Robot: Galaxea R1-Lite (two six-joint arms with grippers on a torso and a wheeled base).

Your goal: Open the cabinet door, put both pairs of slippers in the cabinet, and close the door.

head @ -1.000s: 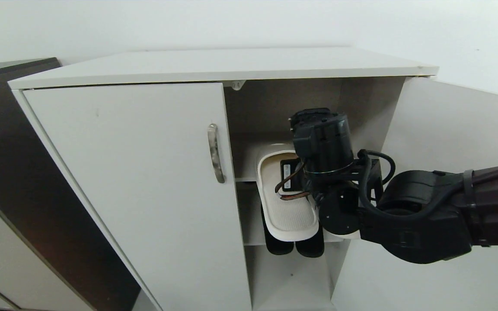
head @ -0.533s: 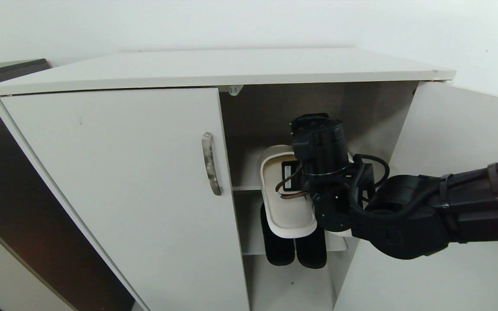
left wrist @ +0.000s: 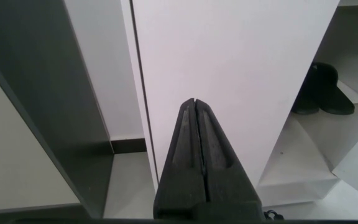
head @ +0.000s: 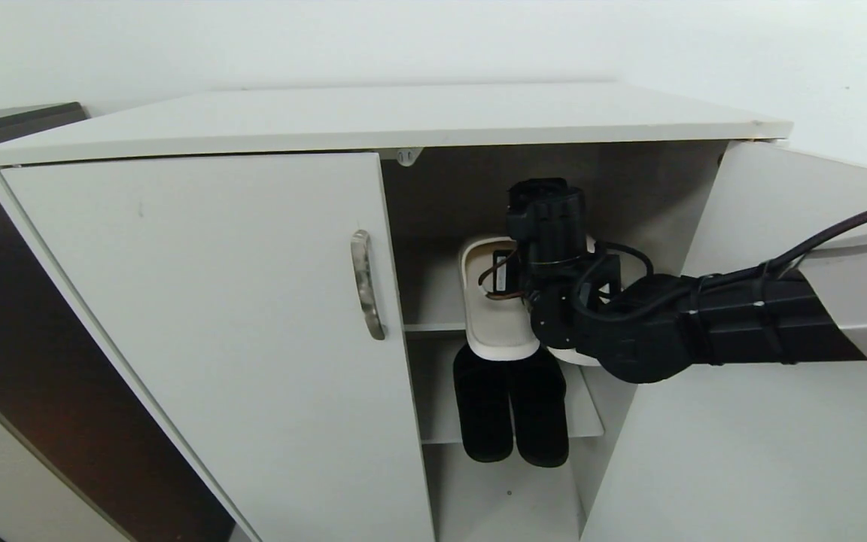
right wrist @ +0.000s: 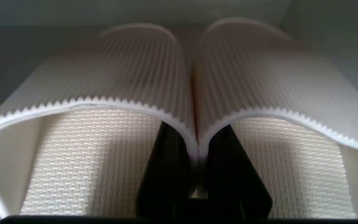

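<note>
The right tool (right wrist: 196,186) is pinching together the inner straps of the white slippers (right wrist: 185,81), which are lying on the cabinet's (head: 373,120) upper shelf (head: 430,301), heels seemingly overhanging. The black slippers (head: 510,410) are sitting on the lower shelf (head: 588,421). The left tool (left wrist: 194,112) is hanging pressed together before the closed left door (left wrist: 229,62).
</note>
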